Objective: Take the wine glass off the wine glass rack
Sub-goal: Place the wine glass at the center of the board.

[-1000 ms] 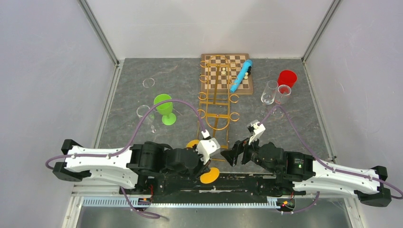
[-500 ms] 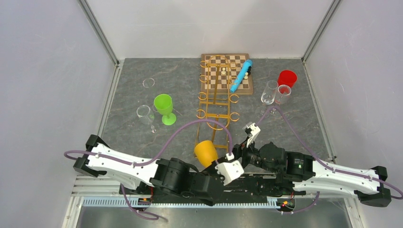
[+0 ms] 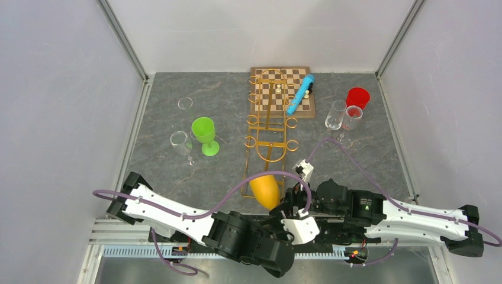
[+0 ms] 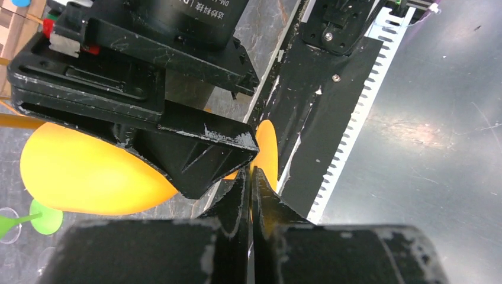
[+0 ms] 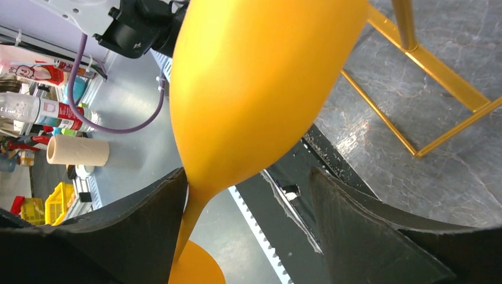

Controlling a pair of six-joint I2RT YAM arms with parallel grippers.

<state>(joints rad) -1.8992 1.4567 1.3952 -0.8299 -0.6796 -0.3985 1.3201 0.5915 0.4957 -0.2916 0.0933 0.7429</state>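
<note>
The orange wine glass (image 3: 264, 188) lies tilted in the air at the near end of the gold wire rack (image 3: 269, 127), off its hooks. My left gripper (image 3: 288, 218) is shut on the glass's foot; in the left wrist view (image 4: 250, 171) the orange foot (image 4: 267, 151) shows just past the closed fingertips and the bowl (image 4: 77, 171) is to the left. My right gripper (image 5: 245, 177) is open, its fingers on either side of the stem (image 5: 192, 216), the left finger touching it. The rack's base (image 5: 426, 65) is behind it.
A chessboard (image 3: 281, 92) with a blue tube (image 3: 301, 93) lies behind the rack. A green goblet (image 3: 204, 133) and two clear glasses (image 3: 180, 142) stand at the left. Two clear glasses (image 3: 335, 114) and a red cup (image 3: 357, 96) stand at the right.
My left arm moved a little right and turned a little, shifting the orange glass slightly at the rack's near end. My right gripper moved in around the stem.
</note>
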